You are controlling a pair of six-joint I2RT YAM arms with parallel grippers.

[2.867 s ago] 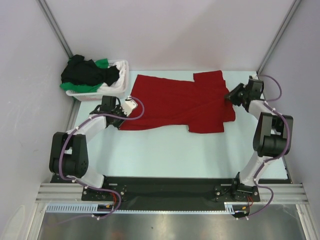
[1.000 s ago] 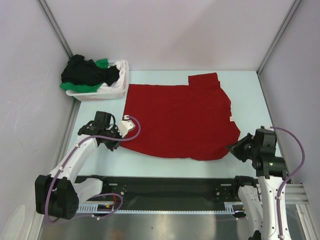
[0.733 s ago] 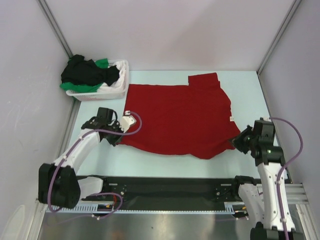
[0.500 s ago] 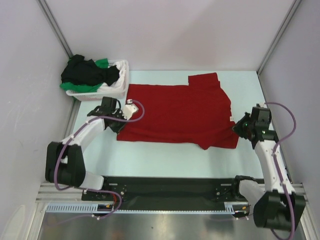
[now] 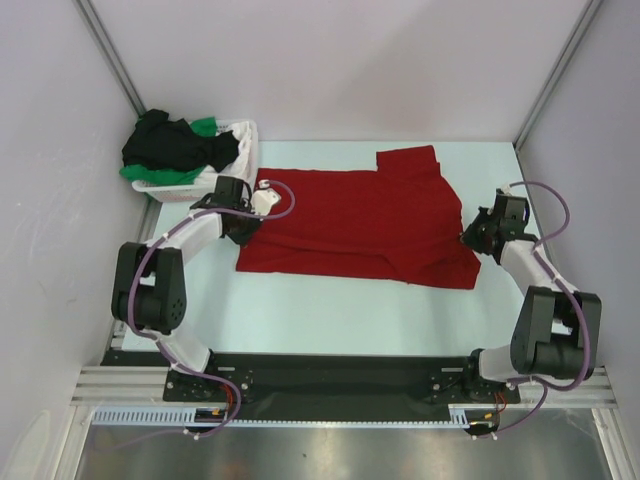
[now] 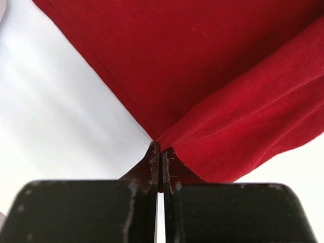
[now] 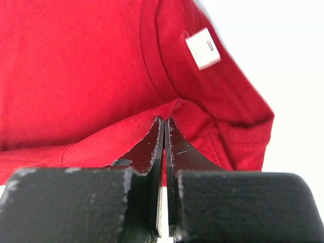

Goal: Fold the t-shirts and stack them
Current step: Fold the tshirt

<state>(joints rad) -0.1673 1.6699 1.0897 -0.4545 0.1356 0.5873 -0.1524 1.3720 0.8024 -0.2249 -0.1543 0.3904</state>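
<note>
Basket [image 5: 244, 166] of white plastic stands in the upper left of the overhead frame, against the left wall, and holds a heap of cloth: a black t-shirt [image 5: 170, 145] piled on top and a green t-shirt [image 5: 206, 127] showing at the back and again along the lower left rim. Just right of it, its upper left corner almost at the basket's wall, the red t-shirt [image 5: 350, 220] lies spread across the middle of the pale table [image 5: 330, 315], one sleeve jutting toward the top of the frame right of centre. The left gripper [image 5: 245, 222] sits at the shirt's left edge, close below the basket, and the left wrist view shows its jaws pressed together [image 6: 158, 149] on a corner of red cloth, with a thick fold running up to the right and a flat hemmed layer beneath. The right gripper [image 5: 467, 236] is at the shirt's right edge; its wrist view shows the jaws likewise pinched tight [image 7: 164, 121] on a raised ridge of red fabric, with a pale label [image 7: 202, 48] lying on the cloth beyond, in the upper right. Both arms bend inward from the black base rail [image 5: 330, 375] along the bottom, with grey walls close on either side.
</note>
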